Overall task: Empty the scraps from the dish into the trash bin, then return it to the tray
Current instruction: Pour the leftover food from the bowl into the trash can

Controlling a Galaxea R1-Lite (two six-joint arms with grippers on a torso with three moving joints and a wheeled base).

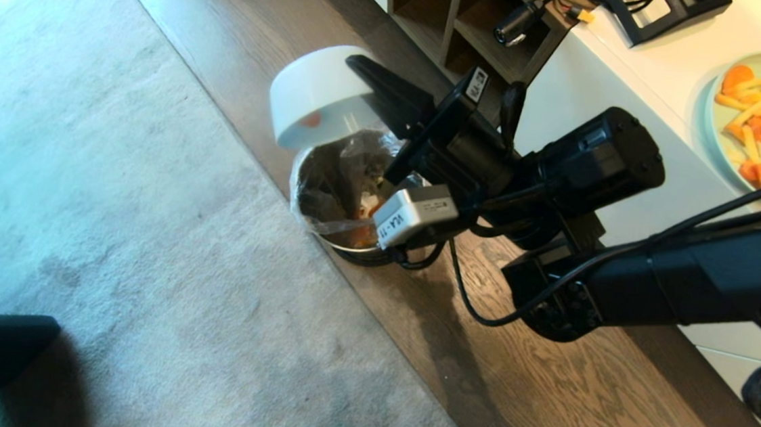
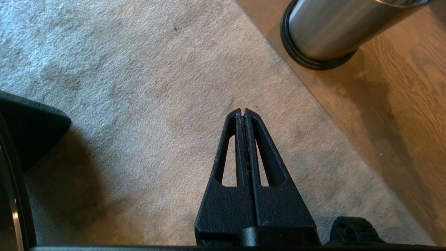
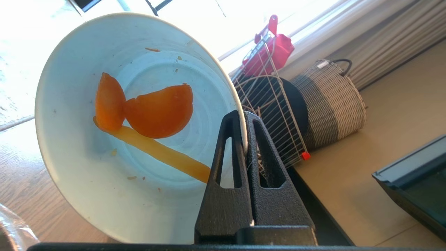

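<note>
Pinched at its rim by the right hand (image 3: pixel 244 116), the dish (image 3: pixel 132 129) is tipped over the trash bin (image 1: pixel 338 190) just below, scraps (image 3: pixel 158 111) clinging inside, so a steeper tilt is judged necessary.

White bowl (image 3: pixel 69 174), glossy and plain, with orange carrot slices (image 3: pixel 156 111) and a pale yellow strip (image 3: pixel 163 157). Brushed-steel bin (image 2: pixel 334 31) with black base ring, clear liner. Grey carpet (image 1: pixel 115 220), brown wood-grain floor (image 1: pixel 576 405), two-tone woven basket (image 3: pixel 331 101).
</note>
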